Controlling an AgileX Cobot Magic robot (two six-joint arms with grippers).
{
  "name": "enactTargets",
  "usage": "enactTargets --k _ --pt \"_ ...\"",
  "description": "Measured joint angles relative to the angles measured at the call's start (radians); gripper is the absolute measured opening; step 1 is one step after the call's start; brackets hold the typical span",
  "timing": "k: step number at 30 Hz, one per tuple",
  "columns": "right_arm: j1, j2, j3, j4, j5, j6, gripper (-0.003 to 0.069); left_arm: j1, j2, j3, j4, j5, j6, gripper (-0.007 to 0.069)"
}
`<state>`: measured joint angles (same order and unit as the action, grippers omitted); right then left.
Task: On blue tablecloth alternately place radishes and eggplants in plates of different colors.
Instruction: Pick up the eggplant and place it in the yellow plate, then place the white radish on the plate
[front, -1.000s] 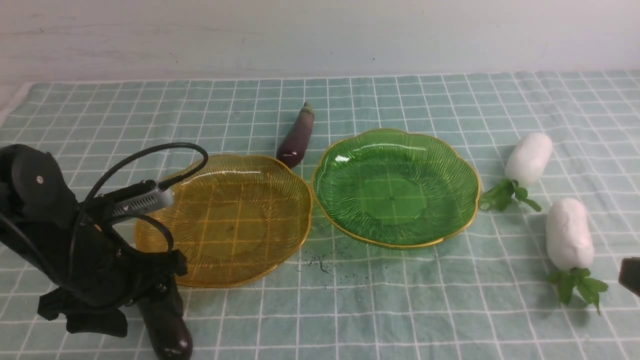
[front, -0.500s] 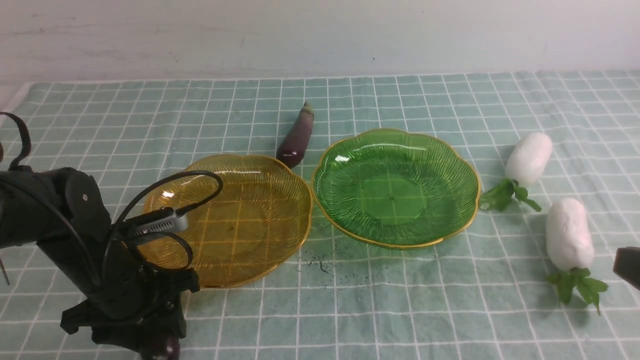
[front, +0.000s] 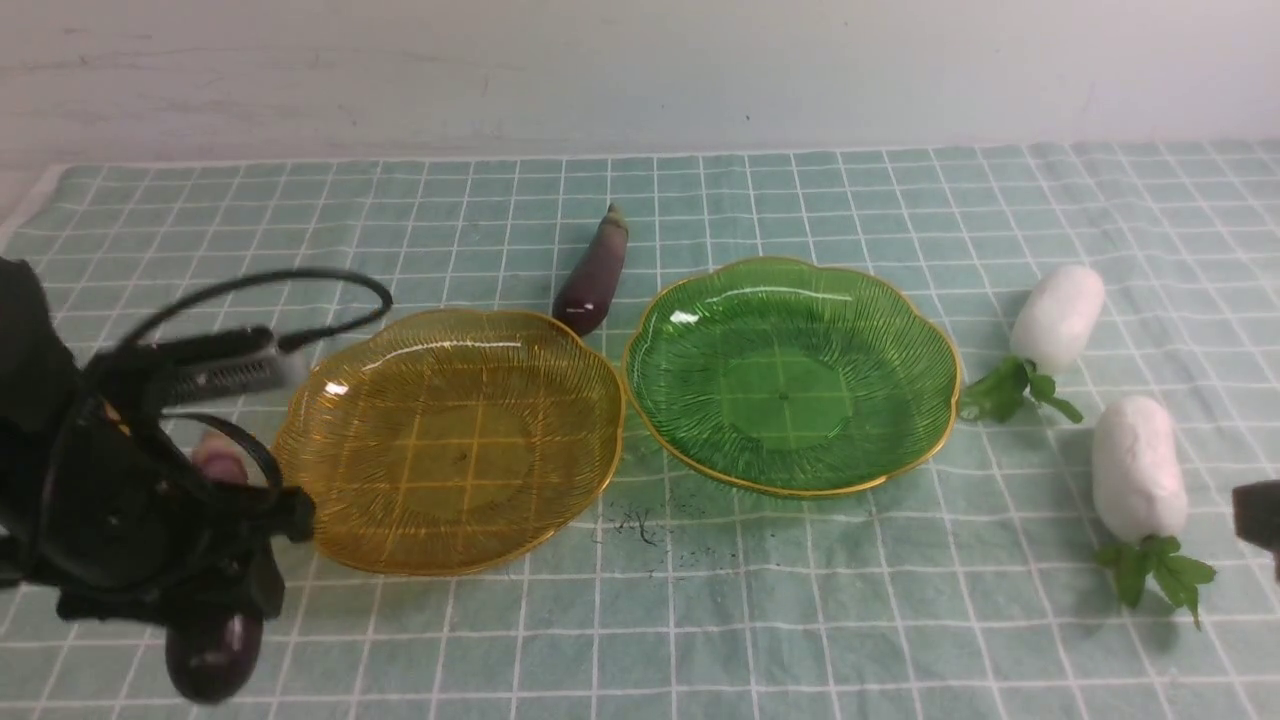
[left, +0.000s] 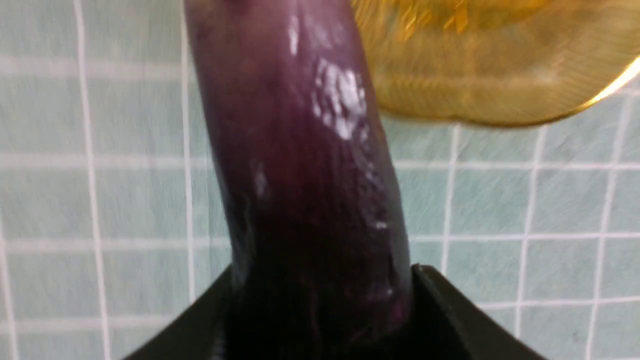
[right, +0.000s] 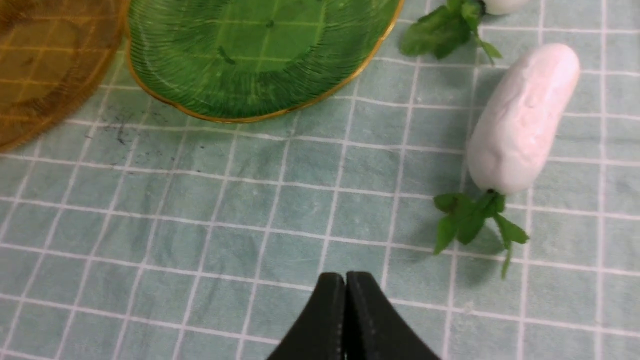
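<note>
My left gripper (front: 215, 585) is shut on a dark-purple eggplant (front: 208, 655), held off the blue tablecloth (front: 800, 620) just left of the amber plate (front: 450, 440). In the left wrist view the eggplant (left: 300, 150) fills the space between my jaws, with the amber plate's edge (left: 475, 65) beyond it. A second eggplant (front: 595, 275) lies behind the two plates. The green plate (front: 790, 380) holds nothing. Two white radishes (front: 1058, 315) (front: 1138, 468) lie to its right. My right gripper (right: 345, 280) is shut and holds nothing, hovering near the closer radish (right: 522, 120).
A pale wall runs behind the cloth's far edge. Small dark specks (front: 640, 525) mark the cloth in front of the plates. The left arm's black cable (front: 300, 285) loops over the amber plate's left side.
My left gripper closed on the near eggplant and raised it, shifting left and turning it more upright. The right gripper has crept slightly upward at the frame's edge.
</note>
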<state>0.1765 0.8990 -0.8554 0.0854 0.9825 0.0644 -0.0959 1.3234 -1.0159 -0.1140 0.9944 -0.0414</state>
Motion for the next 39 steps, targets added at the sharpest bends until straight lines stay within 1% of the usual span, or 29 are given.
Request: enactTargets --k 1,3,5,9,10,12,15,18,21,22,23,24,25,27,28,30,32,33,34,36,38,39 --pt "-0.010 0.031 -0.026 -0.019 0.014 0.013 -0.0013 -0.003 0.001 -0.016 -0.008 -0.007 0.028 0.0349" --pt "-0.062 0.108 -0.080 -0.063 0.051 0.027 -0.0013 -0.013 0.021 -0.096 -0.041 -0.027 0.101 0.0349" --pt "-0.100 0.173 -0.124 -0.077 0.071 0.029 -0.0013 -0.025 0.053 -0.151 -0.064 -0.032 0.143 0.0349" --pt "-0.200 0.320 -0.221 -0.054 0.101 0.027 -0.0013 -0.060 0.151 -0.244 -0.087 -0.038 0.212 0.0349" --pt "-0.211 0.337 -0.226 -0.048 0.101 0.027 -0.0013 -0.062 0.159 -0.249 -0.088 -0.038 0.217 0.0349" --pt "-0.257 0.435 -0.274 -0.011 0.100 0.018 -0.0013 -0.094 0.285 -0.301 -0.075 -0.039 0.282 0.0349" --pt "-0.278 0.570 -0.328 0.028 0.081 -0.010 -0.0001 -0.111 0.393 -0.317 -0.027 -0.050 0.292 0.0349" --pt "-0.280 0.635 -0.354 0.042 0.072 -0.016 0.0016 -0.113 0.453 -0.318 0.001 -0.062 0.289 0.0349" --pt "-0.280 0.767 -0.418 0.078 0.068 -0.020 0.0101 -0.113 0.521 -0.323 0.017 -0.081 0.285 0.0353" --pt "-0.280 0.781 -0.422 0.080 0.068 -0.020 0.0115 -0.113 0.527 -0.323 0.018 -0.081 0.285 0.0354" --pt "-0.280 0.835 -0.462 0.089 0.068 -0.020 0.0188 -0.113 0.542 -0.323 0.019 -0.082 0.276 0.0399" --pt "-0.280 0.841 -0.466 0.092 0.068 -0.020 0.0197 -0.113 0.542 -0.323 0.019 -0.082 0.274 0.0407" --pt "-0.280 0.876 -0.493 0.096 0.069 -0.020 0.0267 -0.114 0.546 -0.335 0.020 -0.068 0.261 0.0477" --pt "-0.280 0.919 -0.524 0.100 0.075 -0.020 0.0365 -0.114 0.547 -0.363 0.024 -0.027 0.245 0.0570" --pt "-0.280 0.934 -0.531 0.100 0.078 -0.020 0.0409 -0.114 0.547 -0.379 0.024 -0.004 0.242 0.0605" --pt "-0.280 0.964 -0.544 0.100 0.081 -0.020 0.0515 -0.114 0.547 -0.423 0.024 0.047 0.235 0.0657" --pt "-0.280 0.998 -0.549 0.102 0.086 -0.020 0.0601 -0.114 0.547 -0.488 0.023 0.091 0.216 0.0679" --pt "-0.280 0.998 -0.549 0.102 0.088 -0.020 0.0607 -0.114 0.547 -0.488 0.023 0.094 0.214 0.0680" --pt "-0.281 1.019 -0.551 0.102 0.094 -0.021 0.0645 -0.114 0.547 -0.535 0.019 0.103 0.206 0.0682" --pt "-0.281 1.049 -0.551 0.103 0.102 -0.021 0.0668 -0.115 0.548 -0.604 0.012 0.079 0.198 0.0678" --pt "-0.281 1.077 -0.551 0.108 0.112 -0.022 0.0665 -0.115 0.555 -0.660 0.005 0.030 0.190 0.0648" --pt "-0.281 1.092 -0.551 0.119 0.123 -0.030 0.0636 -0.115 0.568 -0.710 -0.002 -0.016 0.182 0.0615"
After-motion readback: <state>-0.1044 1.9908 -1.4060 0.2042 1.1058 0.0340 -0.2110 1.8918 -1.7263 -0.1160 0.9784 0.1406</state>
